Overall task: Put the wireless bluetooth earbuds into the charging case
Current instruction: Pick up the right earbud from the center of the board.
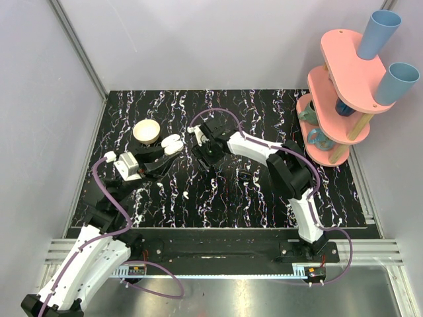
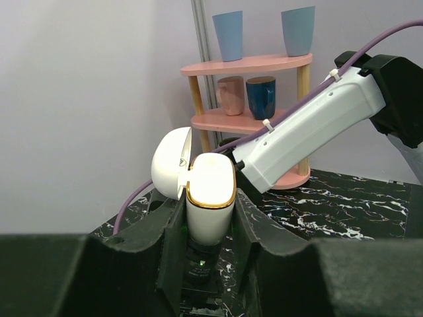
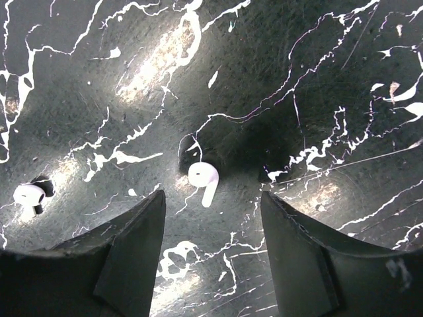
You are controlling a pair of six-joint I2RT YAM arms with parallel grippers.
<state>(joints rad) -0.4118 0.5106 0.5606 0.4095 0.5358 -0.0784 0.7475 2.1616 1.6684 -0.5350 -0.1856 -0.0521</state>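
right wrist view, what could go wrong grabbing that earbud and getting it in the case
1. The earbud is tiny and glossy. It lies flat on the table between the right gripper's open jaws, so it could slip or shoot out when they close.
2. The case stands open in the left gripper, clamped low on its body. Pressing an earbud in might tilt it in the grip.

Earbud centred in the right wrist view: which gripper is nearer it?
Right. The right gripper hovers open above the earbud, jaws either side; the left gripper is off to its left, clamping the charging case.
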